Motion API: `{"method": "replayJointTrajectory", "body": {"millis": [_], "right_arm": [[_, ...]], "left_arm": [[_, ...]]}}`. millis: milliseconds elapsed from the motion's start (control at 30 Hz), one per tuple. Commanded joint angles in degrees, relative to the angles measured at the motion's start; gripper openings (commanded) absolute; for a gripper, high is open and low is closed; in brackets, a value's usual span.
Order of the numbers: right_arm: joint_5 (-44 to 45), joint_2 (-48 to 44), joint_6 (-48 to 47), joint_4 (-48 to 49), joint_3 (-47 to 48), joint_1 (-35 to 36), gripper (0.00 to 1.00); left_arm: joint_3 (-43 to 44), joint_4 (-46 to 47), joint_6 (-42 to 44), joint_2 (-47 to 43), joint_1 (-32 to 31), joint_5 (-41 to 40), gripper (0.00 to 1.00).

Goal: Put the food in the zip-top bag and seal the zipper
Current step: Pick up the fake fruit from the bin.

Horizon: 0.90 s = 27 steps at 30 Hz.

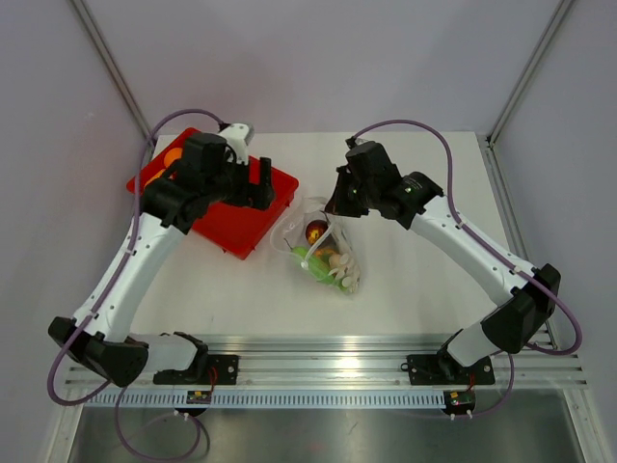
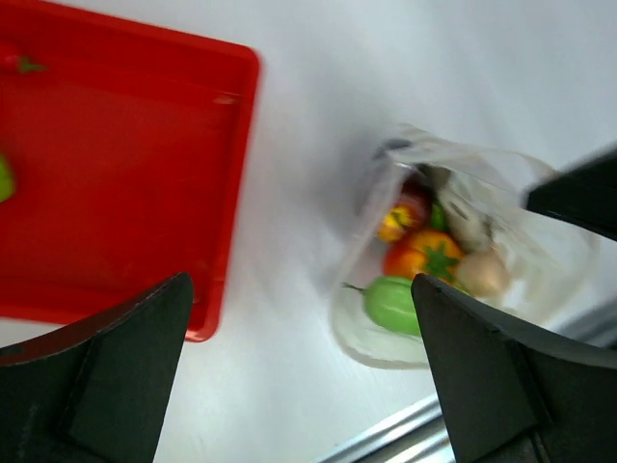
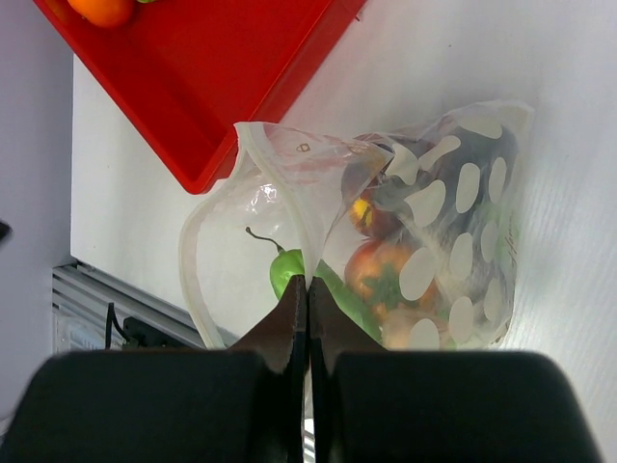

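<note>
The clear zip-top bag point(image 1: 326, 253) lies on the white table right of the red tray and holds several toy foods. In the right wrist view I see a green pepper point(image 3: 287, 271), an orange tomato point(image 3: 378, 272) and a red-yellow piece point(image 3: 369, 216) inside the bag point(image 3: 453, 222). Its mouth gapes open, the zipper strip point(image 3: 196, 280) curving in a loop. My right gripper point(image 3: 308, 285) is shut on the bag's upper mouth edge; it also shows in the top view point(image 1: 335, 208). My left gripper point(image 2: 301, 282) is open and empty, above the tray's right edge point(image 1: 262, 183).
The red tray point(image 1: 236, 224) stands at the back left with an orange toy point(image 1: 174, 154) in its far corner and a green piece point(image 2: 5, 179) at its edge. An aluminium rail point(image 1: 318, 371) runs along the table's near edge.
</note>
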Motion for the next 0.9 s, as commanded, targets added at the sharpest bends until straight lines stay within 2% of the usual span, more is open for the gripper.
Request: {"method": "replayJointTrajectory", "body": {"millis": [0, 33, 133, 233, 333, 467, 767, 867], "right_arm": [[1.3, -2.1, -1.7, 2.5, 0.4, 0.5, 0.01], [1.2, -2.0, -1.8, 2.6, 0.3, 0.4, 0.01], [0.4, -1.8, -1.9, 3.3, -0.3, 0.4, 0.01], [-0.4, -1.7, -1.8, 4.1, -1.0, 0.4, 0.01], [-0.4, -1.2, -1.9, 4.8, -1.1, 0.4, 0.01], [-2.3, -0.1, -2.1, 5.8, -1.1, 0.4, 0.01], [-2.9, 2.5, -2.7, 6.4, -1.2, 0.4, 0.01], [-2.8, 3.2, -2.9, 6.4, -1.5, 0.4, 0.02]], "left_arm": [[-0.4, 1.5, -4.9, 0.4, 6.8, -7.9, 0.99], [0.0, 0.1, -6.2, 1.3, 12.4, -5.4, 0.99], [-2.4, 1.5, -9.3, 4.1, 20.9, -3.1, 0.93], [-2.8, 2.3, -10.5, 9.1, 24.3, -9.1, 0.93], [-2.1, 4.2, -10.1, 13.8, 25.5, -14.2, 0.92], [5.0, 3.4, -7.9, 26.0, 26.0, -22.1, 0.89], [14.8, 6.3, -7.2, 40.2, 26.3, -26.5, 0.89], [18.2, 6.9, -6.8, 43.6, 26.3, -26.6, 0.91]]}}
